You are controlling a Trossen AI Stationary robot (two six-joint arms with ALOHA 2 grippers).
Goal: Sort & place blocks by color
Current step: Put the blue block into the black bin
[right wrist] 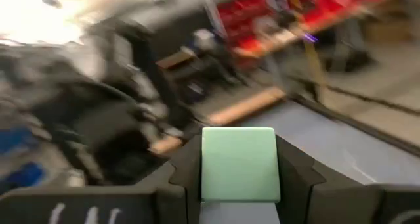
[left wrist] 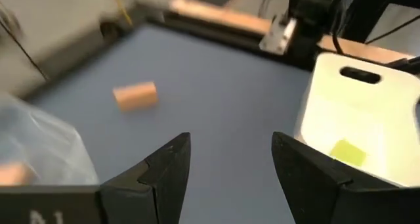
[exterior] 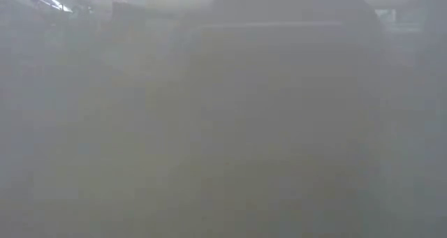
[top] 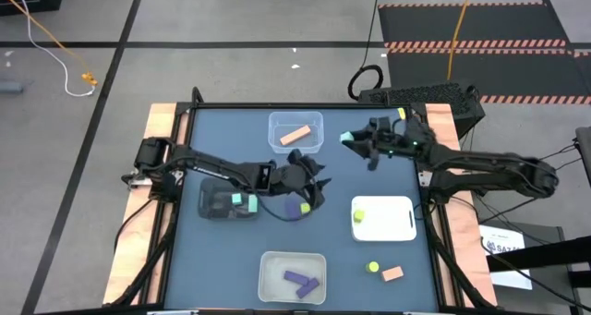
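My right gripper (top: 354, 141) is near the table's far edge, right of the far clear container, shut on a teal block (right wrist: 239, 165). My left gripper (top: 316, 187) is open at mid-table with nothing between its fingers (left wrist: 167, 168). Just beside it a purple block (top: 295, 209) lies on the table with a small yellow-green piece (top: 306, 207) next to it. An orange block (top: 392, 273) and a round yellow-green piece (top: 372, 268) lie near the right near corner. The low view shows only haze. My right gripper pinches the teal block (right wrist: 239, 135) between its two fingers, one on each opposite side face. The block sits square in the hold, its pale flat face toward the wrist camera. In the high view it sticks out past the fingertips toward the table's left (top: 346, 138).
A far clear container (top: 316, 121) holds an orange block (top: 295, 135). The near clear container (top: 268, 278) holds purple blocks (top: 300, 280). A black tray (top: 211, 204) holds teal blocks (top: 238, 199). The white tray (top: 392, 224) holds a yellow-green block (top: 359, 215).
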